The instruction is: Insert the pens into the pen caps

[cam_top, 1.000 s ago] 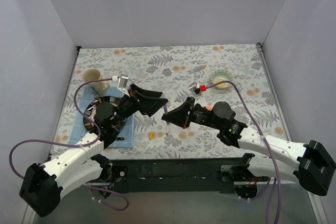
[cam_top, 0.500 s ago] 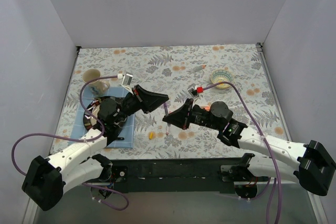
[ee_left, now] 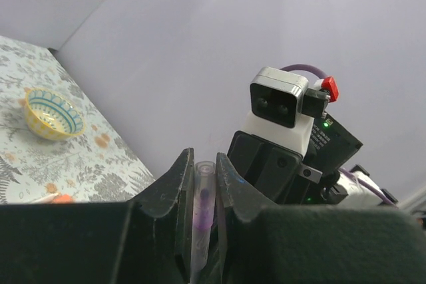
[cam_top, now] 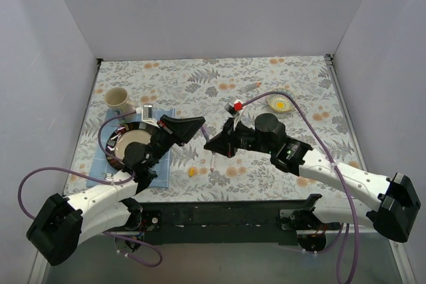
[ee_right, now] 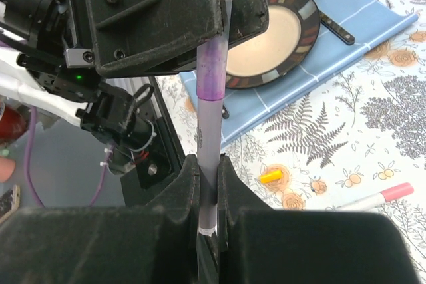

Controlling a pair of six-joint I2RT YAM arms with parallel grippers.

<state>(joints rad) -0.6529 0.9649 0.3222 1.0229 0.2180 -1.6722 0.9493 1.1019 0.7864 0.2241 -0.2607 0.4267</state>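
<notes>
Pinching 1 slim pen [ee_right: 210, 121], pale lilac barrel, translucent purple band: left hand [ee_left: 204, 165] and right hand [ee_right: 208, 165], opposite ends

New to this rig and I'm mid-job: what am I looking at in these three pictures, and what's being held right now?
Two robot arms, bolted side by side at the table's near edge, each end in a two-finger gripper. The overhead picture looks down from behind them; the other two come from a camera on each wrist. The left gripper and the right gripper are both shut on one purple pen, held above the table between them. On the table: a yellow cap, a white-pink pen, a plate on a blue cloth, a cup and a small bowl.
</notes>
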